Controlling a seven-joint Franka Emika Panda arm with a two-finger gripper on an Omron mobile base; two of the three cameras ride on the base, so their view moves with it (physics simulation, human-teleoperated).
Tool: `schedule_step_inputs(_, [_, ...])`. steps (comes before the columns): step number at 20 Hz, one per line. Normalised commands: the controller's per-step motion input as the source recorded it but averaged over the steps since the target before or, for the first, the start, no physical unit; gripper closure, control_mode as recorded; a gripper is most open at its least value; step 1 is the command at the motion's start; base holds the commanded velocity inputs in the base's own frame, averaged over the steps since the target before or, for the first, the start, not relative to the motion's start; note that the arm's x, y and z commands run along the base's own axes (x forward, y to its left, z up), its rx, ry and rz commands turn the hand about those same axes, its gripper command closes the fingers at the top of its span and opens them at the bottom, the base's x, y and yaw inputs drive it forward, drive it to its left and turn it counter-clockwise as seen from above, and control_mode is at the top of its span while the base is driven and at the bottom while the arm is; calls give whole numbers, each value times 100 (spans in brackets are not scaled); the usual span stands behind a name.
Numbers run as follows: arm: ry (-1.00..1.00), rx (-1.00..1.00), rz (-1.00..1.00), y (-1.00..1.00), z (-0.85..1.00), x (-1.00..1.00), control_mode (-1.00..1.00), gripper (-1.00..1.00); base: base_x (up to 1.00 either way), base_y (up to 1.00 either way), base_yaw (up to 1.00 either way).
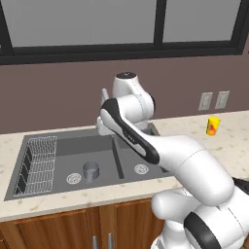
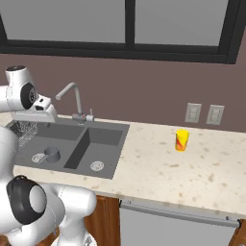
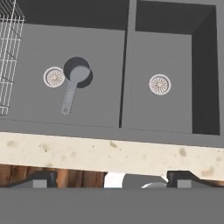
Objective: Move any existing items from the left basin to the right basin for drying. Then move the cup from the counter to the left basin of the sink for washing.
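I am seeing my end effector (image 3: 111, 179) spread wide, grasping nothing, looking down on the grey pot (image 3: 77, 74) standing in the left basin (image 3: 96, 48) beside its drain, handle showing here, while base views are catching the yellow cup (image 2: 181, 140) on the surface (image 2: 192, 168).

Even flat rendered light, sharp focus, faint shadows.

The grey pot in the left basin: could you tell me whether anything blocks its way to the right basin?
Only the low divider between the basins. The pot stands beside the left drain; the right basin holds just its own drain.
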Motion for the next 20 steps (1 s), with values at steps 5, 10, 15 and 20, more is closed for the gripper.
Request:
schedule_step_inputs(5, [6,0,-2,29,-30,0,-100,-100,0,0,0])
schedule_step_inputs(10, [9,0,-1,31,-31,0,-100,-100,0,0,0])
schedule_step_inputs(15, [10,0,0,29,-33,4,-100,-100,0,0,0])
schedule_step_inputs(20, [4,0,-1,22,-34,10,-100,-100,0,0,0])
